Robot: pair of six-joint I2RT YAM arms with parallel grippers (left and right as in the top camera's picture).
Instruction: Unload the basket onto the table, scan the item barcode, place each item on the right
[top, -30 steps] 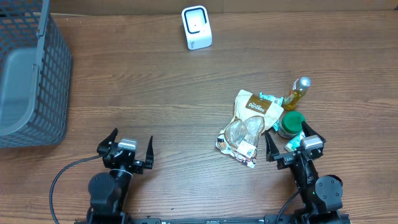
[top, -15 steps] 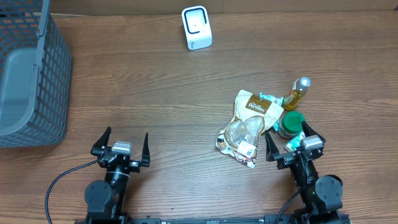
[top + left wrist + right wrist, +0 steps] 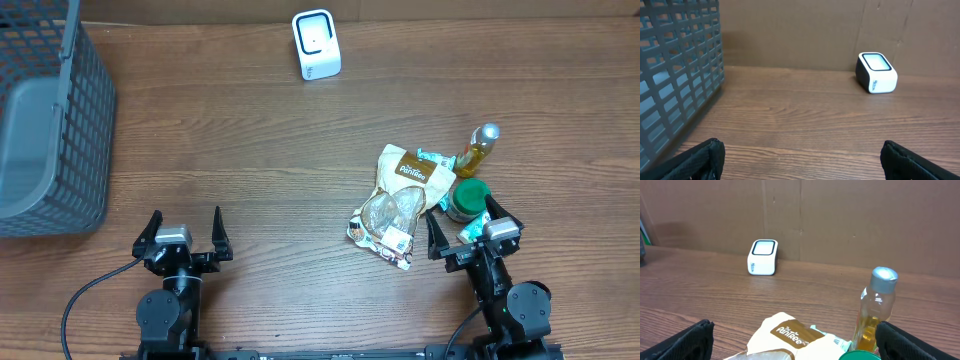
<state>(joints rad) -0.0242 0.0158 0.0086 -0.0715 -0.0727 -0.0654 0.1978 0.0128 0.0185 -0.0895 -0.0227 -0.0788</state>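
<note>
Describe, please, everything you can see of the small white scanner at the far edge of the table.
The white scanner is a small rounded box, seemingly plastic, with a dark-rimmed pale window on its upper face. It stands upright, alone on the wooden table near the far wall, touching nothing else.

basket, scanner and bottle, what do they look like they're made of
Basket: grey and matte, with an even, moulded-looking lattice. Probably plastic, though coated wire is possible.
Scanner: smooth white casing with a dark-rimmed window on its face. Likely hard plastic.
Bottle: clear wall showing amber liquid, with a silvery cap. Plastic or glass, cannot tell which.
</note>
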